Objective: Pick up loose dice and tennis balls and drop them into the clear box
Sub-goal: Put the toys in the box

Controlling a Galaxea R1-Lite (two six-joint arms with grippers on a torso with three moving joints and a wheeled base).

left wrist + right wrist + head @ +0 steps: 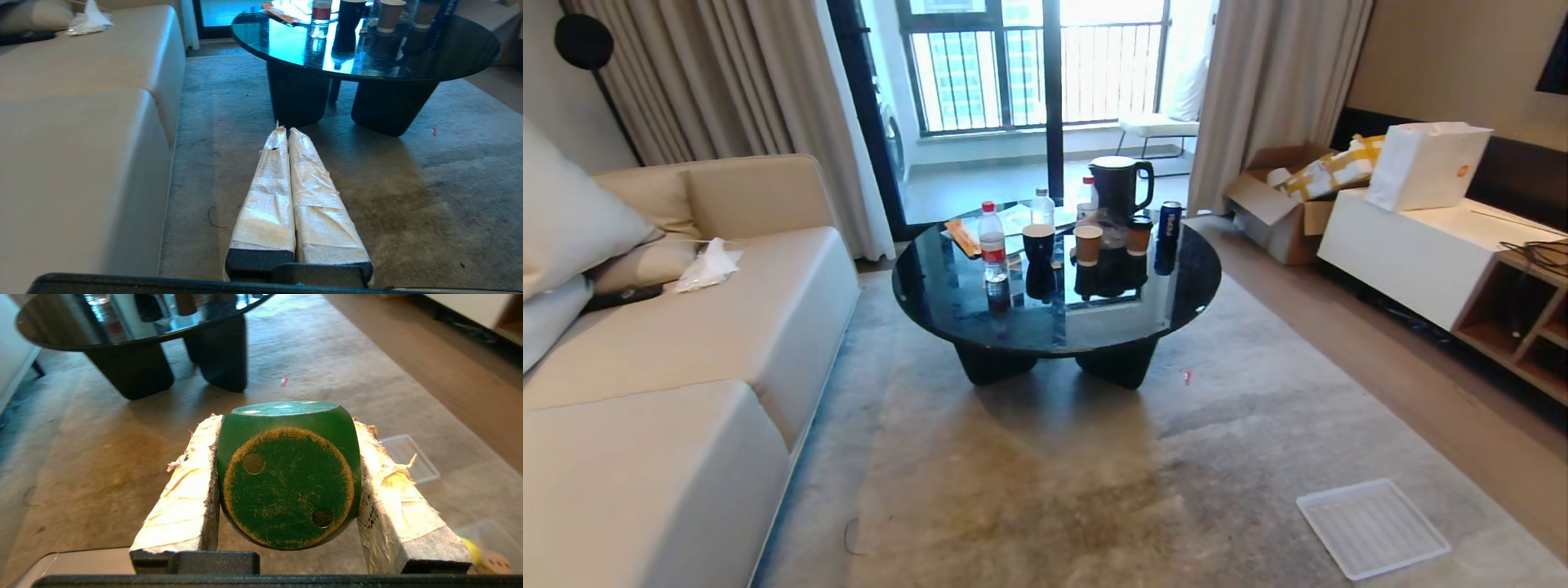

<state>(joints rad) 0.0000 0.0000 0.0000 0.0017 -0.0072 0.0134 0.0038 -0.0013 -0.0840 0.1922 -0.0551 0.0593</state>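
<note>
One green die (288, 473), scuffed, two dots | R gripper (286, 420) clamps it | L gripper (284, 132) closed

Green die (288, 477): scuffed, worn paint. Right tool (286, 424) fingers (186, 498): frayed white tape wrap. Bench (1058, 294): glossy black top. Rug (1045, 482): matt, rough.

Daylight enters through the balcony window (1045, 65), which is blown out white. Strong glare and reflections on the glossy black desk (1176, 294); soft shadow beneath it on the rug (1029, 490). Head view bows at edges. Right wrist view's corners blurred.
</note>
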